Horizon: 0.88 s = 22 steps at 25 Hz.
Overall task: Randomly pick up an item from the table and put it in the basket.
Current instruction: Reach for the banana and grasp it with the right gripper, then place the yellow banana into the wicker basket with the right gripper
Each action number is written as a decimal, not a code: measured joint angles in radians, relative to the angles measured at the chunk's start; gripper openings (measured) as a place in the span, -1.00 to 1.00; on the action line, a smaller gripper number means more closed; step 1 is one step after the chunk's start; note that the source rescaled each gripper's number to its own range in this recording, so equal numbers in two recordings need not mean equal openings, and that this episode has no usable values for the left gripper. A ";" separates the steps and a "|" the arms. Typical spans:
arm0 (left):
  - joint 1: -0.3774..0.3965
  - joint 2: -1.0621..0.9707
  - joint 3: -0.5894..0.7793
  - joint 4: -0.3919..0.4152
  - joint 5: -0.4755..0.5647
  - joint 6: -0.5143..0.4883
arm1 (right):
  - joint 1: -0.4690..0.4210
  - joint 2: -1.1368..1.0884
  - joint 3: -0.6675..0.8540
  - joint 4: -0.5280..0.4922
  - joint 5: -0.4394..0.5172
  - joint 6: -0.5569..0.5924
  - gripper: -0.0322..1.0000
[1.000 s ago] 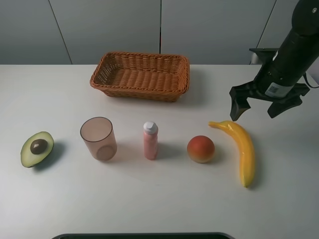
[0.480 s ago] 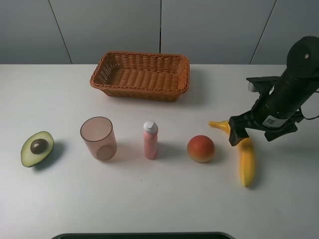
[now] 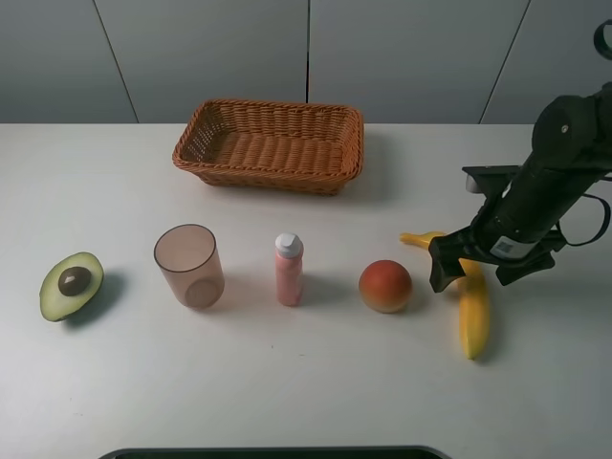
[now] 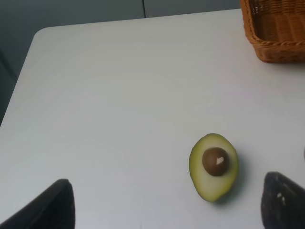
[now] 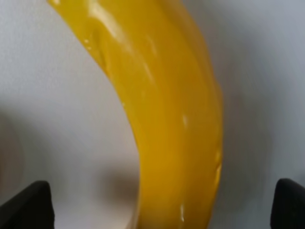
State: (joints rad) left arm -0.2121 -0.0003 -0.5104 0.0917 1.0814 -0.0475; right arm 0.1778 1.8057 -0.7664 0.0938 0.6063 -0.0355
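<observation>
The yellow banana (image 3: 472, 311) lies on the white table (image 3: 306, 382) at the right, its orange stem end pointing toward the back. My right gripper (image 3: 488, 270) is open and low over the banana's upper half, one finger on each side of it. The right wrist view shows the banana (image 5: 162, 114) between the two dark fingertips (image 5: 26, 205), with a wide gap on each side. The brown wicker basket (image 3: 271, 144) stands empty at the back centre. My left gripper (image 4: 167, 205) is open, held back from the halved avocado (image 4: 214, 166); it is out of the exterior high view.
On the table in a row from left: halved avocado (image 3: 70, 285), translucent pinkish cup (image 3: 189, 265), small pink bottle (image 3: 289, 270), round red-orange fruit (image 3: 385, 286) close beside the banana. The basket's corner (image 4: 276, 28) shows in the left wrist view.
My right gripper has come down and toward the front-left, from above the table behind the banana to straddling the banana. The objects have not moved.
</observation>
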 joint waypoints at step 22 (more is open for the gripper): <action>0.000 0.000 0.000 0.000 0.000 0.000 | 0.000 0.003 0.000 0.002 -0.026 -0.002 -0.94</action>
State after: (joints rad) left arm -0.2121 -0.0003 -0.5104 0.0917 1.0814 -0.0475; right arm 0.1778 1.8086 -0.7664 0.0963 0.5803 -0.0374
